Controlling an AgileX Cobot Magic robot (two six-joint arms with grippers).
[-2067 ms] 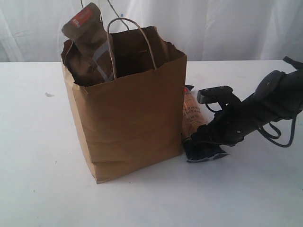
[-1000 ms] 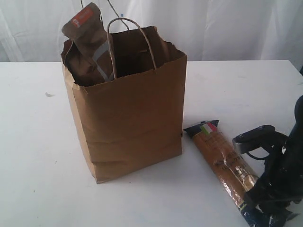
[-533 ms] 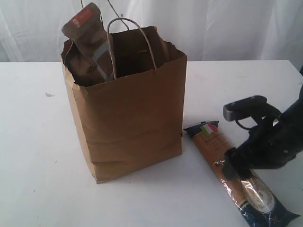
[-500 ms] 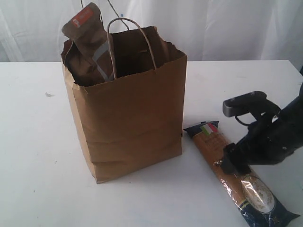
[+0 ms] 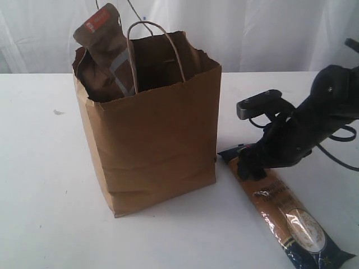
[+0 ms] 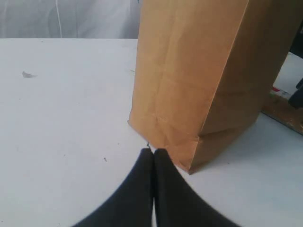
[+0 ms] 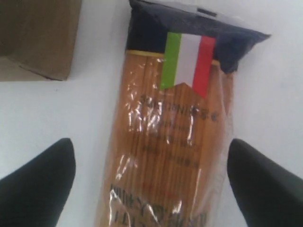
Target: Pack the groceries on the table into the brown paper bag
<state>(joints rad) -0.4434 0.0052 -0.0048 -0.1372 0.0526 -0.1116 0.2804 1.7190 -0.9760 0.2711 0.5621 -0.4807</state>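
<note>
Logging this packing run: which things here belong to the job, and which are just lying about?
Job: brown paper bag, dark-brown pouch in it, long orange-navy packet on the table, right tool open over it.
Lying about: small scrap, white curtain.

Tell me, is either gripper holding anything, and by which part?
Nothing is held. The right gripper hovers open over the flag end of the long pasta packet; the left gripper is shut, empty.

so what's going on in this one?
Bag-packing run. The right hand, open, hovers over the long orange-navy packet, which lies flat on the table beside the brown paper bag, not yet gripped. The dark-brown pouch sticks out of the bag's top. The left hand is shut and empty, held well above the table, away from the bag.
</note>
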